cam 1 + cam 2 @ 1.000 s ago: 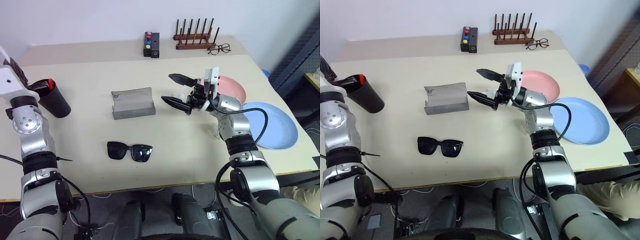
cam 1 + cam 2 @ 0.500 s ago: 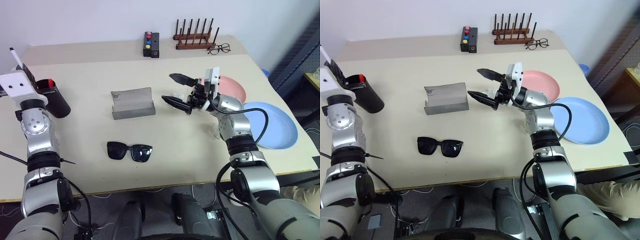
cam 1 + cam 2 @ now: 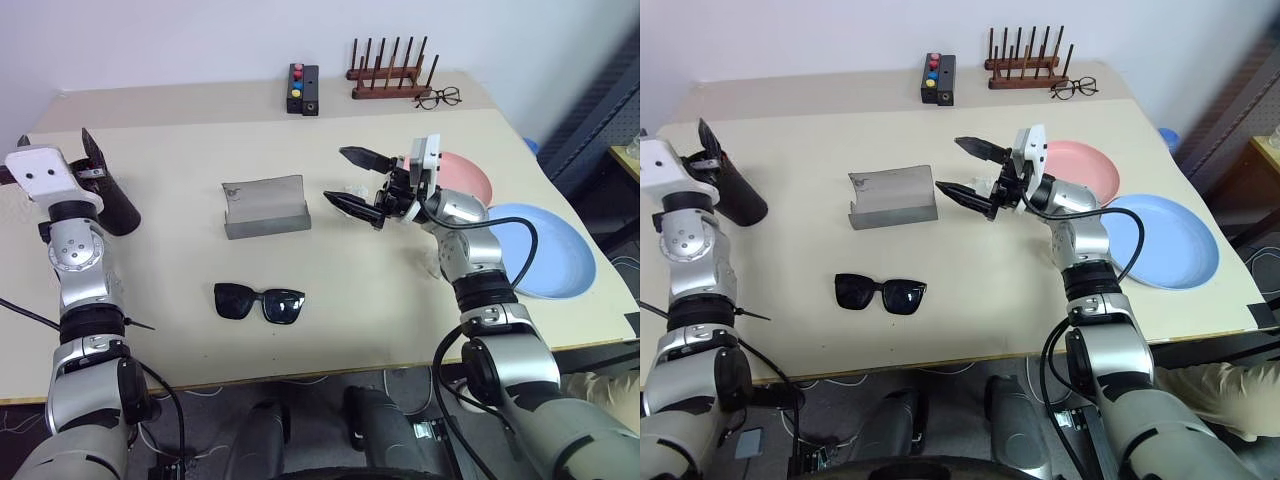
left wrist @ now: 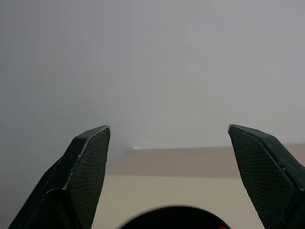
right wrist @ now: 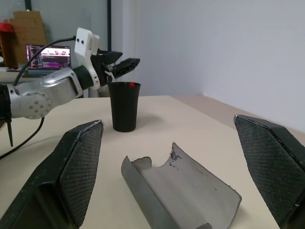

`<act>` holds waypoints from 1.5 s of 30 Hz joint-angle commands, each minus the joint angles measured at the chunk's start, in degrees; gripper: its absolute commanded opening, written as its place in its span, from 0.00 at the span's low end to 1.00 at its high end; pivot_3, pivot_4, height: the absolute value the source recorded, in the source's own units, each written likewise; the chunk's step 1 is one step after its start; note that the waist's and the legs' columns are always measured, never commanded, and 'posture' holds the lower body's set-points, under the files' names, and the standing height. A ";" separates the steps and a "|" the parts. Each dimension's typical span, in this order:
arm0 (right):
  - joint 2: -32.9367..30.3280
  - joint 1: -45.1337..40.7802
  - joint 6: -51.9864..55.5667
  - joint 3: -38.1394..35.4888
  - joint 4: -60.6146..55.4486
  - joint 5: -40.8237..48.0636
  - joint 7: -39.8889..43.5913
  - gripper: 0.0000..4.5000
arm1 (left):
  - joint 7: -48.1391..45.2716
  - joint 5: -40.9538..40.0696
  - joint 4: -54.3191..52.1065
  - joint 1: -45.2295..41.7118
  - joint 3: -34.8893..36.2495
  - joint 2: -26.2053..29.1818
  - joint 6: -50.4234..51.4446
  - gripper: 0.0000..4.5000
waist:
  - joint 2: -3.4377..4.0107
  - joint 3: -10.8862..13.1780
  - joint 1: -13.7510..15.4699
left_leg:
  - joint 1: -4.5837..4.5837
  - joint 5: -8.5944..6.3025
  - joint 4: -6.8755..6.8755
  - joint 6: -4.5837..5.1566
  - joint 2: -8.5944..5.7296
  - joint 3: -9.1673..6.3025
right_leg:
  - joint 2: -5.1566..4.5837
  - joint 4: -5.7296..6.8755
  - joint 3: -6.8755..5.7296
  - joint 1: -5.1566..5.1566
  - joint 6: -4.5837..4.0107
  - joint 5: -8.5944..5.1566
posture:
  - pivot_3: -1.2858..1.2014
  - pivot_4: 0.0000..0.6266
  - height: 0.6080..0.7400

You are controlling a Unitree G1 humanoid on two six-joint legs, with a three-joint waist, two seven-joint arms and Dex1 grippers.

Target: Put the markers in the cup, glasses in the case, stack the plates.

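From the head camera, the left tool stands released right above the mouth of the cup, its jaws spread and holding nothing. The right tool hangs above the counter just beside the case, on the side toward the pink plate. It is also released and empty. The sunglasses lie flat on the counter, apart from both tools, below the right tool and nearer the robot. Their long axis runs across the counter, roughly parallel to the case. I judge the right tool the nearer one to them. It would have to draw back toward the robot and drop, then close across the frame's short width. The blue plate sits beyond the pink one, away from the case, unstacked.

In the left wrist view, two spread fingers frame the dark arc of the cup's rim low between them, so the cup lies directly under this tool.

In the right wrist view, wide-apart fingers bracket the open case, which lies lengthwise ahead and low. Farther ahead the cup stands upright, with a red marker cap showing at its rim under the left tool. Whether the white marker is inside as well I cannot tell.
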 commanded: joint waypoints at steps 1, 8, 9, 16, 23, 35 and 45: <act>-0.91 -0.26 -0.10 -0.92 -2.65 0.46 -0.36 1.00 | -1.59 -2.64 -5.39 0.00 0.75 0.01 1.79 0.93 | 0.00 0.00 0.00 | 0.00 0.00 0.00 0.00 0.00 0.00 | 0.00 0.00 0.00 0.00 0.00 0.00 | 0.52 0.24 1.00; -3.19 1.55 0.25 -0.51 -5.29 -1.44 -3.33 1.00 | -11.89 -13.93 -18.50 -0.05 -1.01 -1.29 20.06 0.93 | 0.00 0.00 0.11 | -0.02 0.00 0.01 0.00 0.00 0.00 | -0.01 0.00 0.00 0.00 0.00 0.00 | 0.52 0.24 1.00; -3.68 2.01 0.86 -0.46 -6.11 -1.74 -4.08 1.00 | -13.43 -14.60 -21.06 0.32 -2.66 -0.75 25.65 0.93 | 0.00 0.00 0.09 | -0.02 0.00 0.01 0.00 0.00 0.00 | 0.00 0.00 0.00 0.00 0.00 0.00 | 0.52 0.24 1.00; -6.89 6.24 4.10 0.42 -13.12 -4.35 -8.57 1.00 | -34.59 -20.54 -33.54 3.09 -13.24 6.54 49.67 0.93 | 0.02 0.01 -0.30 | -0.01 0.00 -0.04 0.00 0.00 -0.01 | 0.03 0.00 0.01 -0.01 0.02 -0.04 | 0.52 0.24 1.00; -14.22 13.34 10.43 3.60 -21.37 -4.35 -2.75 1.00 | -52.20 -14.19 -26.44 -2.50 -24.98 9.10 49.01 0.93 | 0.03 0.02 0.02 | -0.05 0.00 -0.02 0.01 0.00 -0.01 | 0.05 -0.01 0.01 -0.03 -0.04 -0.26 | 0.52 0.24 1.00; -21.96 19.98 12.51 1.95 -27.08 -3.28 -0.67 1.00 | -70.32 1.03 6.10 -19.04 -35.85 4.88 29.77 0.93 | 0.02 0.03 -0.09 | -0.11 -0.01 0.02 0.03 -0.02 0.01 | 0.05 -0.10 0.03 -0.04 0.02 -0.31 | 0.52 0.24 1.00; -21.43 24.90 11.73 0.47 -31.68 -3.04 -5.02 1.00 | -74.01 11.21 25.45 -26.65 -38.16 2.63 17.32 0.93 | 0.00 0.04 0.02 | -0.49 -0.02 0.13 0.07 -0.03 -0.02 | 0.03 -0.08 0.02 -0.30 0.29 -0.23 | 0.52 0.24 1.00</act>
